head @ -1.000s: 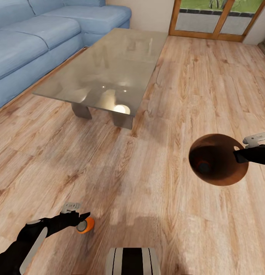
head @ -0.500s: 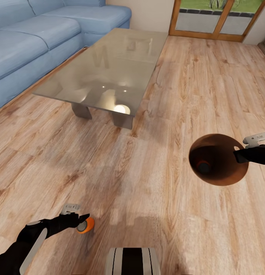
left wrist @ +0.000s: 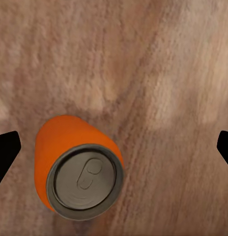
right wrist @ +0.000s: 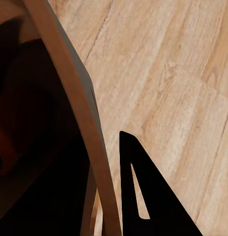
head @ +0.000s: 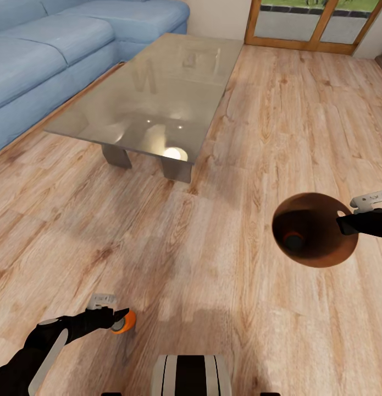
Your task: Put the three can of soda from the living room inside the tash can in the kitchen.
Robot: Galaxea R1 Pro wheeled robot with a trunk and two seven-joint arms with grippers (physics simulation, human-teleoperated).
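- Left gripper [head: 120, 319] is open over an orange can [head: 123, 322] (fingers look wide in its wrist view); a loose hold could drop it.
- Right gripper [head: 343, 222] pinches the bin [head: 322, 256] rim; it could tip, spilling a can [head: 293, 240].

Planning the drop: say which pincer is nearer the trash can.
Right. The right pincer grips the trash can at its rim; the left pincer, far across the floor, is open over an orange soda can.

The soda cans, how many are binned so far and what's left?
Done: at least one can lies inside the trash can, gripped at its rim by the right gripper. In hand: no can; left gripper is open over an orange can. Left: binning it; third can unaccounted for.
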